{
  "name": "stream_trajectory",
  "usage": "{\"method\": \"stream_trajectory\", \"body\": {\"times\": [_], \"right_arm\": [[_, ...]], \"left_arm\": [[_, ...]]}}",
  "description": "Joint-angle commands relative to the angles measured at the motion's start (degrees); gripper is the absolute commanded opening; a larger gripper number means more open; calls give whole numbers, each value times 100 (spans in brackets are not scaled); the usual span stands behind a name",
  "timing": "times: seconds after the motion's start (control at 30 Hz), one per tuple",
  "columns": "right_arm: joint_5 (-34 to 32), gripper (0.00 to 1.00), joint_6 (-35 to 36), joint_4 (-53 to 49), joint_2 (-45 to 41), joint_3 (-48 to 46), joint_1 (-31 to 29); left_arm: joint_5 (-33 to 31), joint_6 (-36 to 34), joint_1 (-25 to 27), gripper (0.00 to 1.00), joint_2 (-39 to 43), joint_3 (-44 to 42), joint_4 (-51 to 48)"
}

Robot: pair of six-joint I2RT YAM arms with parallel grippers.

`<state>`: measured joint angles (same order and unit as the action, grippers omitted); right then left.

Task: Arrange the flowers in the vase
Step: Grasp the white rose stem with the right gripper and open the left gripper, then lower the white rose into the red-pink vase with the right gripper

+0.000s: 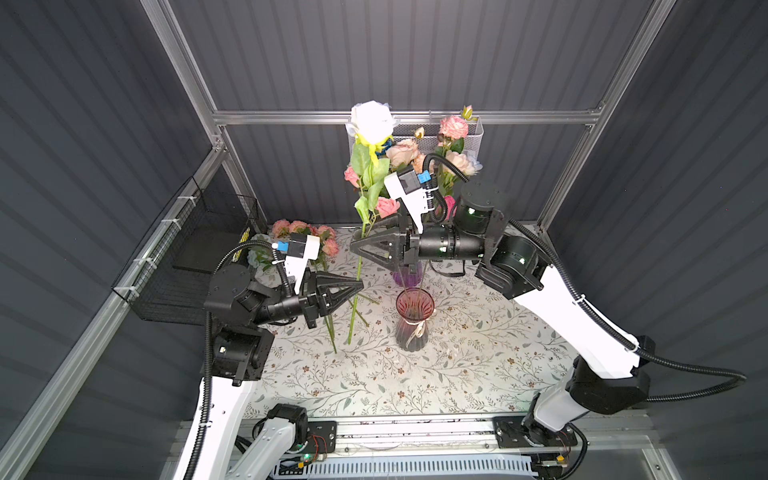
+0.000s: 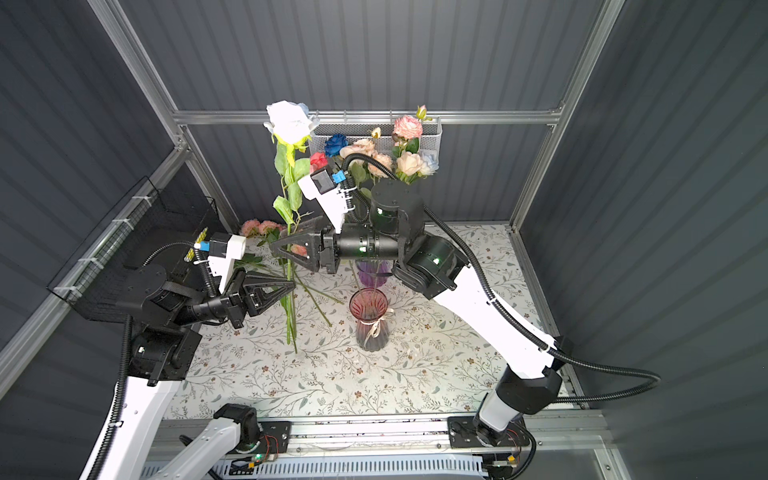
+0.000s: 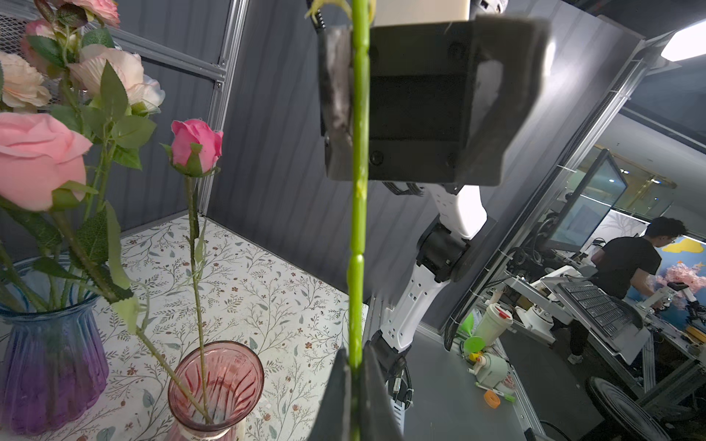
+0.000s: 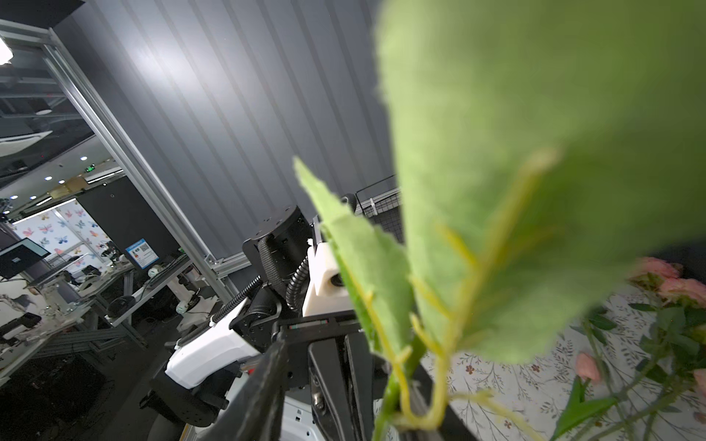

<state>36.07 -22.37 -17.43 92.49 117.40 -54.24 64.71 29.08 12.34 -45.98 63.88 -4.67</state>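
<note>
A white rose (image 1: 372, 118) (image 2: 289, 118) on a long green stem (image 3: 357, 229) stands upright above the table. My left gripper (image 1: 359, 286) (image 2: 293, 284) (image 3: 355, 378) is shut on the lower stem. Higher up, my right gripper (image 1: 353, 245) (image 2: 272, 247) (image 4: 351, 362) is open around the same stem, just below the leaves (image 4: 515, 172). The stem lies against one of its fingers (image 3: 336, 107), with the other finger well apart. The pink glass vase (image 1: 414, 307) (image 2: 368, 303) (image 3: 216, 382) stands to the right of the stem and holds a pink rosebud (image 3: 196, 143) and another stem.
A purple vase (image 1: 409, 274) (image 3: 49, 362) with several flowers stands behind the pink one. More flowers (image 1: 303, 232) lie at the back left with stems (image 1: 332, 332) across the table. A mesh basket (image 1: 449, 137) hangs on the back wall. A black wire basket (image 1: 187, 257) hangs left.
</note>
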Motion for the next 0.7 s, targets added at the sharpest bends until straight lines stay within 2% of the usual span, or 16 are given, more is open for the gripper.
{"method": "stream_trajectory", "body": {"times": [0.0,0.13,0.17,0.23,0.27,0.4,0.57,0.67], "right_arm": [[20,26,2,-9,-54,-32,-25],[-377,9,78,209,-483,-654,-25],[-488,6,112,256,-635,-860,-25],[-724,3,162,323,-951,-1252,-25],[-848,2,214,334,-1139,-1476,-19],[-1385,2,424,282,-1903,-2332,-16],[-2450,2,838,45,-2787,-3146,-17],[-2995,2,1199,-7,-3130,-3289,-16]], "left_arm": [[-64,-120,32,7,44,-48,-25],[-581,-13,36,59,87,-157,-96],[-709,41,34,70,107,-193,-69],[-969,149,36,86,149,-268,-34],[-1117,174,40,98,187,-303,-25],[-1812,197,40,100,324,-350,-251],[-3461,-106,33,100,594,-559,-1061],[-3972,-87,34,100,793,-899,-1117]]}}
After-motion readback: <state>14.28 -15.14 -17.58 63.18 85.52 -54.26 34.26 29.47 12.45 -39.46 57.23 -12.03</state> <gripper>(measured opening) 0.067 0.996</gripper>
